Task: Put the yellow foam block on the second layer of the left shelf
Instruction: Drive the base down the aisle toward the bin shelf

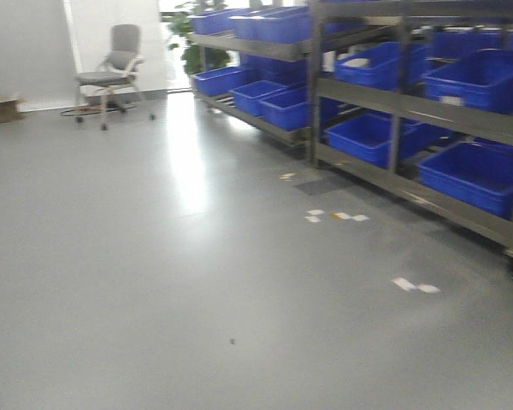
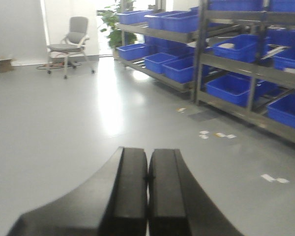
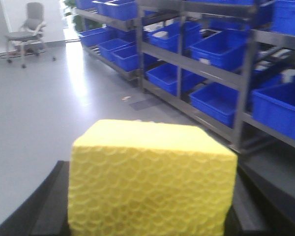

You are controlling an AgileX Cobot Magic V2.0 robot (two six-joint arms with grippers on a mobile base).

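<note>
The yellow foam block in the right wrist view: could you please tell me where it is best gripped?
By its two flat side faces, coming from behind. The yellow foam block is a plain cuboid, and the right tool appears to clamp it that way, one dark finger at each side.

Note that the yellow foam block (image 3: 152, 182) covers most of the right gripper (image 3: 150, 216) and runs off the lower edge. The shelf bins (image 3: 280, 103) at right are blurred. You cannot identify the white floor scraps (image 1: 415, 285).
</note>
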